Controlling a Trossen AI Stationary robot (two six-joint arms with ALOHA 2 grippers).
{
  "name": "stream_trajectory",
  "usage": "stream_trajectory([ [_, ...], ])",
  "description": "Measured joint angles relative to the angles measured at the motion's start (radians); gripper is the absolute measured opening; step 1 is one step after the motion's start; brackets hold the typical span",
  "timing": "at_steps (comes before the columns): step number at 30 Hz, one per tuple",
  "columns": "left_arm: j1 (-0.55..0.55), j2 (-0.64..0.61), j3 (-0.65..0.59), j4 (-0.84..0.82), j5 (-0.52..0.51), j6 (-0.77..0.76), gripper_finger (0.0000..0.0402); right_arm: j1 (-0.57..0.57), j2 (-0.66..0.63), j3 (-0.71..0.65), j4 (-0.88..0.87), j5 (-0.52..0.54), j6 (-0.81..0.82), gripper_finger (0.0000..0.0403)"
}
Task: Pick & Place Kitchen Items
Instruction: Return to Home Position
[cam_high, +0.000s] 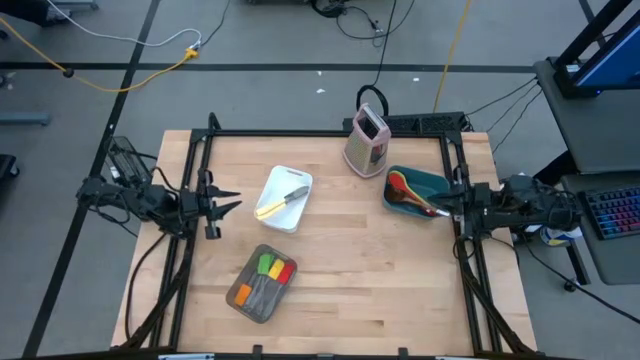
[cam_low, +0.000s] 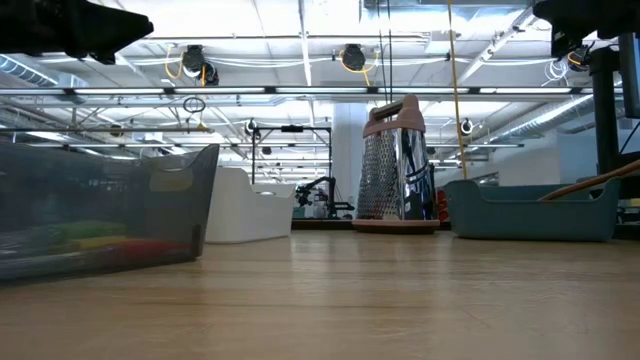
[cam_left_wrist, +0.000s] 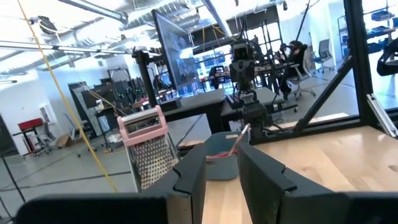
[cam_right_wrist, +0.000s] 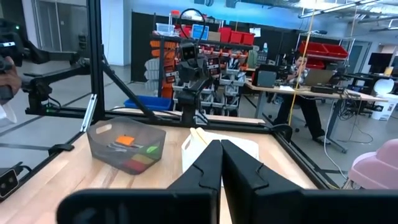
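Note:
A yellow-handled knife (cam_high: 281, 201) lies in the white tray (cam_high: 296, 222) at the table's middle. Green, red and orange spatulas (cam_high: 272, 268) lie in the grey pan (cam_high: 243, 300) toward the near edge, and also show in the right wrist view (cam_right_wrist: 127, 149). A red spoon (cam_high: 400, 184) and a brown wooden spoon (cam_high: 412, 200) lie in the teal bin (cam_high: 427, 180) at the right. One wooden handle (cam_low: 590, 185) leans out over the bin's rim. My left gripper (cam_high: 228, 205) is open and empty at the left edge, raised above the table. My right gripper (cam_high: 442, 210) is shut and empty beside the bin.
The pink-and-steel box grater (cam_high: 366, 140) stands upright at the far side, between the tray and the bin. Black frame bars (cam_high: 200, 170) run along the table's left, right and far edges. Bare wood (cam_high: 370, 280) lies at the near right.

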Motion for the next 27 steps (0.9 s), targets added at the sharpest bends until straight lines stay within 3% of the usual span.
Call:
stream_trajectory([
  [10, 0.001, -0.136, 0.000, -0.094, -0.053, 0.032, 0.0097, 0.000, 0.001, 0.000, -0.011, 0.000, 0.000, 0.0003],
  [21, 0.001, -0.135, 0.000, -0.179, -0.050, -0.030, 0.0097, 0.000, 0.001, -0.003, -0.011, 0.000, 0.025, 0.0004],
  [27, 0.001, -0.135, 0.000, -0.196, 0.058, -0.065, 0.0097, 0.000, 0.001, -0.065, 0.054, -0.001, 0.027, 0.0004],
])
